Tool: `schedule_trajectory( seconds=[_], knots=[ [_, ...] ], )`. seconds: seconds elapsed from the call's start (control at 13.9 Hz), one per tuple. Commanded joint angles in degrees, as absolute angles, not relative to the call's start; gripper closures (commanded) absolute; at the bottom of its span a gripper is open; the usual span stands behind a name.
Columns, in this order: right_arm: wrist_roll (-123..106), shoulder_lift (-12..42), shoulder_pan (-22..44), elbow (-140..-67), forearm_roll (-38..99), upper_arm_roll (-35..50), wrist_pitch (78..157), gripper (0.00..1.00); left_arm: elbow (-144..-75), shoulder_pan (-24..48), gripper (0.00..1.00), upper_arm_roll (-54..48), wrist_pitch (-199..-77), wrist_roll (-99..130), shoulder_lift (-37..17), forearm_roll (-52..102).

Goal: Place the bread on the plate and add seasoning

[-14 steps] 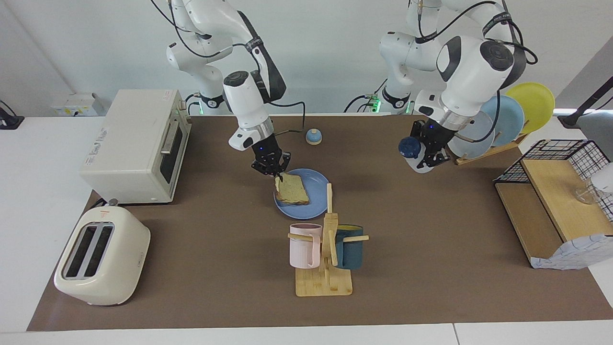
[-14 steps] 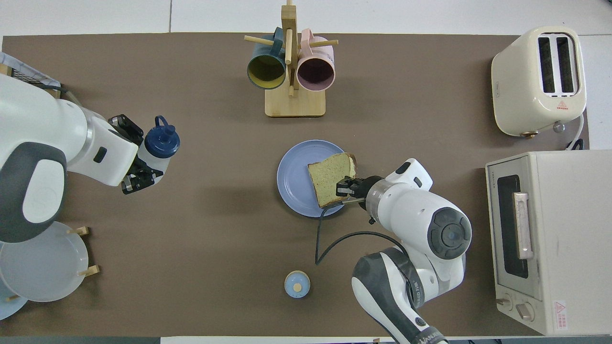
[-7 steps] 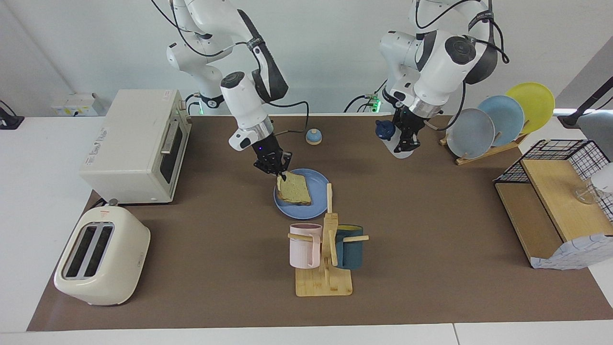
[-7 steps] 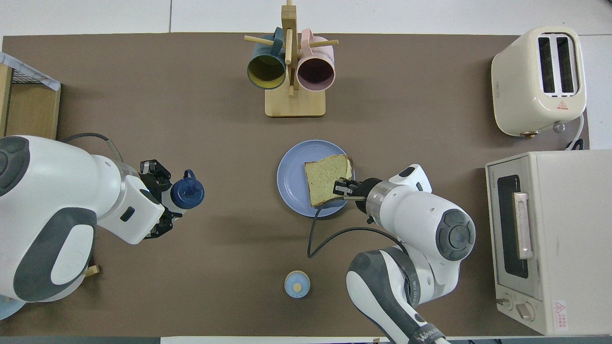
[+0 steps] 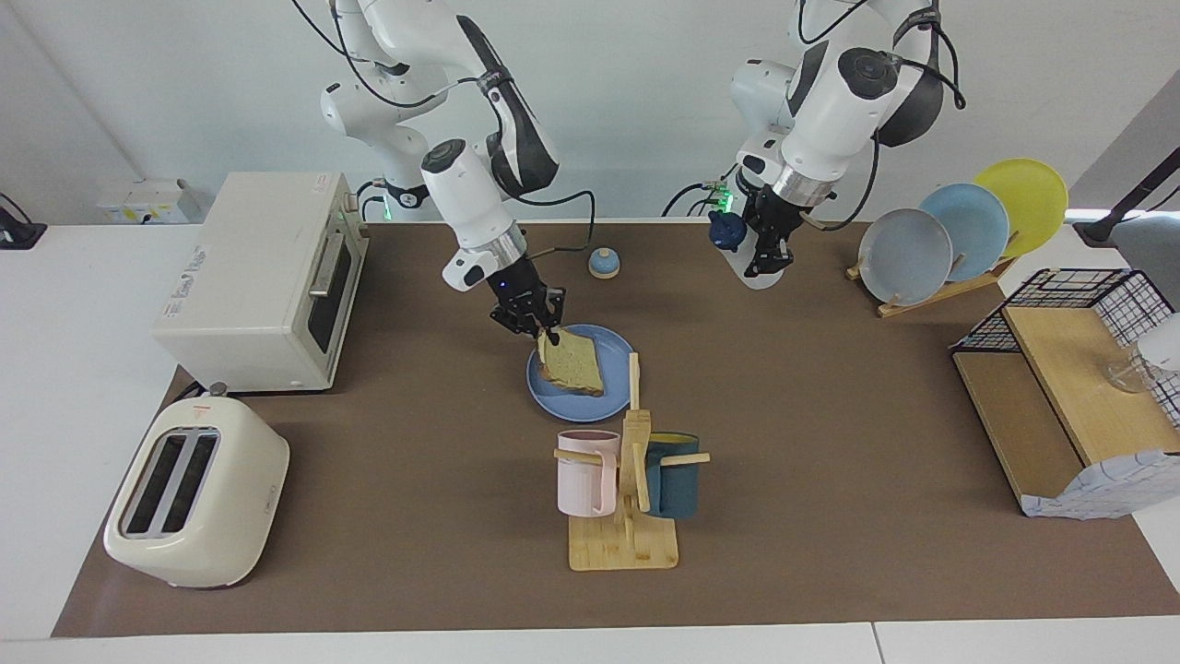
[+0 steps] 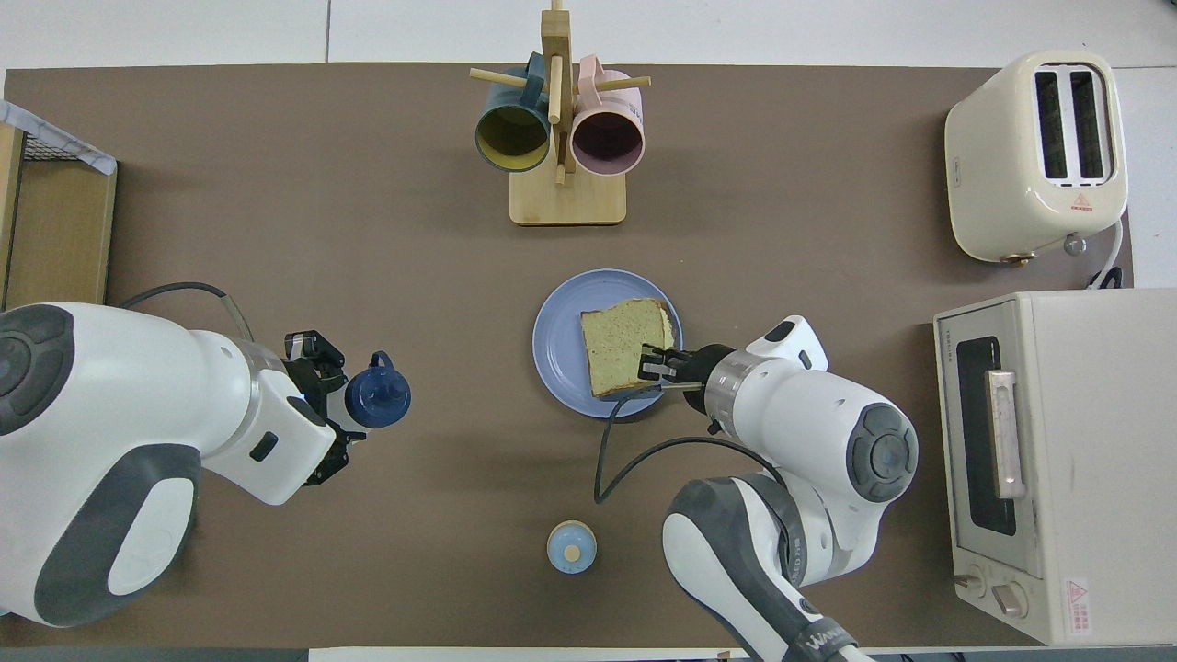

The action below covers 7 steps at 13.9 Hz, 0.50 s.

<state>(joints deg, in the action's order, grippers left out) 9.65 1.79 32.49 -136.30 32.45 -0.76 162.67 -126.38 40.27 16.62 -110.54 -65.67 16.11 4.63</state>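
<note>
Brown mat, plate (image 5: pixel 604 398) as landmark: bread (image 5: pixel 572 363) on it, right gripper (image 5: pixel 544 334) at its corner, grip unclear; left gripper (image 5: pixel 758 249) holding seasoning (image 5: pixel 737 244) near robots, toward left arm's end.

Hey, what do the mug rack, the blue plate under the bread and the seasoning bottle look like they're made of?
Mug rack: pale wood, probably bamboo, matte, with visible grain on its base.
Plate: smooth, evenly blue and matte, with little glare; likely plastic or melamine, though glazed ceramic is possible.
Seasoning bottle: milky translucent body with an opaque navy cap, which suggests plastic.
</note>
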Motion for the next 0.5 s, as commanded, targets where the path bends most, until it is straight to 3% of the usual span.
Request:
schedule_trajectory(
  seconds=[0.0,0.43],
  knots=[
    [7.65,2.37,32.43,-135.01,33.84,-0.62,163.65,0.00,-128.14,40.78,1.00,16.35,-111.88,-64.34,17.84,3.43],
    [7.30,4.48,31.55,-130.26,32.61,-0.97,163.04,0.00,-128.06,40.61,1.00,16.44,-111.71,-64.16,18.37,3.43]
  ],
)
